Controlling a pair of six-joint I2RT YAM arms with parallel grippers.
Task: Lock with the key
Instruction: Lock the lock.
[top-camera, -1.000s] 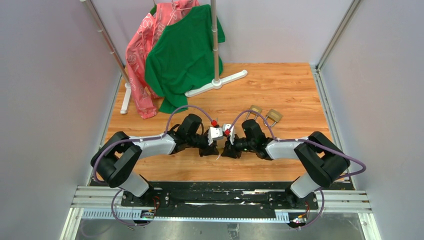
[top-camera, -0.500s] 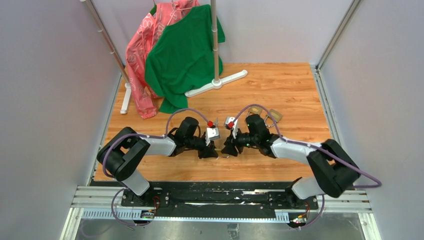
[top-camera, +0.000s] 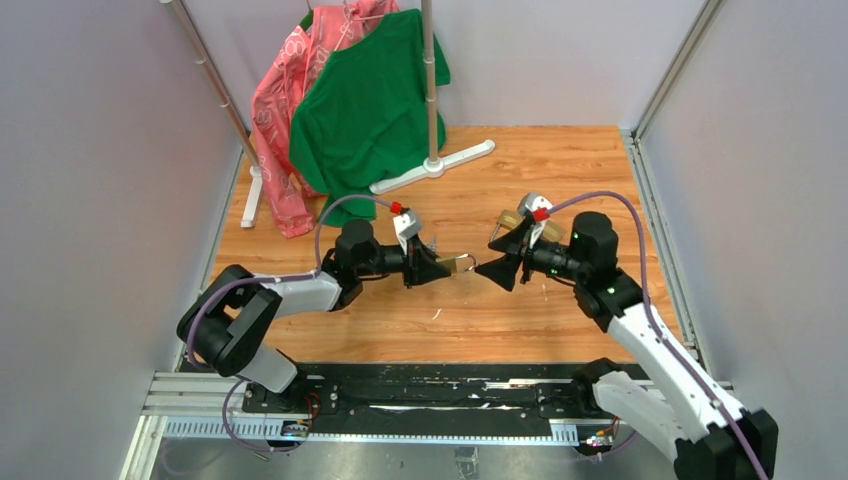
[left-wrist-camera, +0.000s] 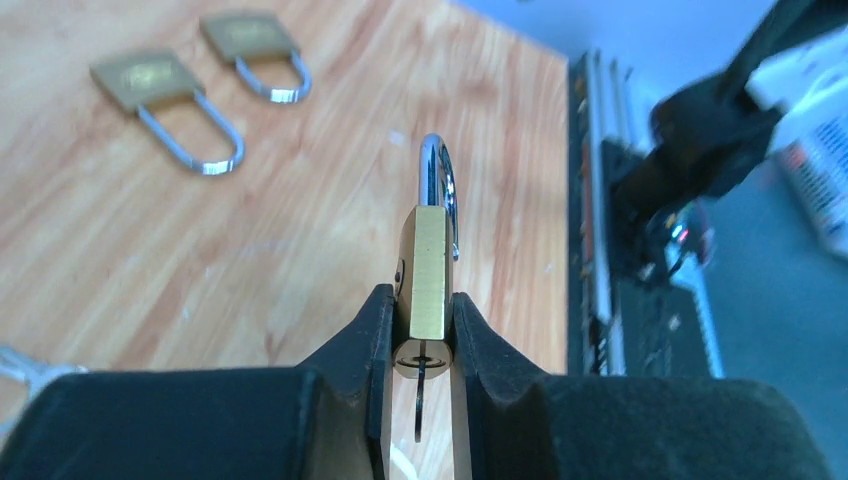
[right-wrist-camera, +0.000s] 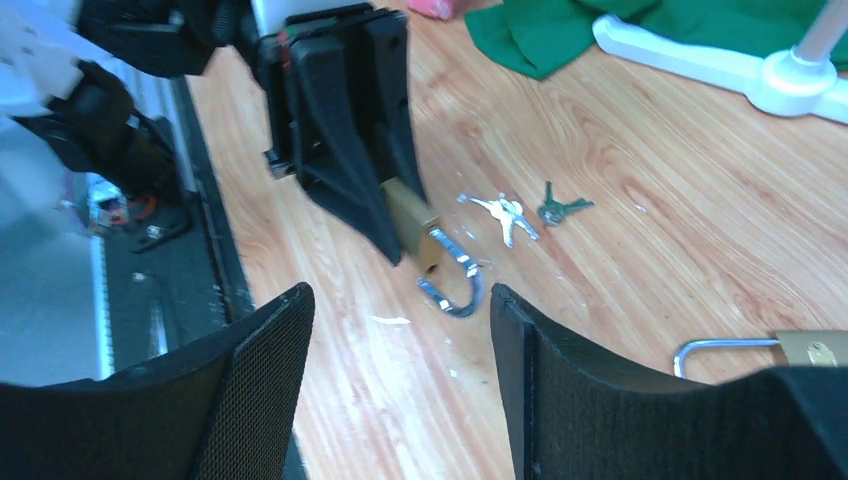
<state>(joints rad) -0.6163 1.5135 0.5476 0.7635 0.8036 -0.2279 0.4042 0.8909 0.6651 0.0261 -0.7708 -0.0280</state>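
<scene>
Clenched on the brass padlock (left-wrist-camera: 425, 250) in the left gripper (left-wrist-camera: 424, 315): body pinched edge-on between both fingers (left-wrist-camera: 360, 345), keyhole end back toward the wrist, shackle (right-wrist-camera: 455, 288) out in front. Below the keyhole, a thin dark sliver between the fingers, too unclear to name. Spread wide and empty in the right gripper (right-wrist-camera: 400, 300): tips aimed at the padlock from close by, touching nothing.

Left arm (top-camera: 300, 292) low, stretched rightward over the table (top-camera: 560, 170). Right arm (top-camera: 650, 340) reared up from its base, wrist turned left toward its partner.

A second ago: both grippers tip to tip, low, nearer the front edge. Since then: backed off to the right and opened on the right side; carried farther in, padlock and all, on the left.

Flat on the boards just past the held padlock, the key (right-wrist-camera: 505, 212), a small silvery cluster, in neither gripper, beside a green-tinted pair of keys (right-wrist-camera: 562, 208). Beyond, by the right gripper, a loose padlock (left-wrist-camera: 145, 78) and a second loose padlock (left-wrist-camera: 240, 35), side by side. Farthest back, a white rack foot (top-camera: 435, 165) under a green shirt (top-camera: 370, 110) and a pink garment (top-camera: 285, 110).
</scene>
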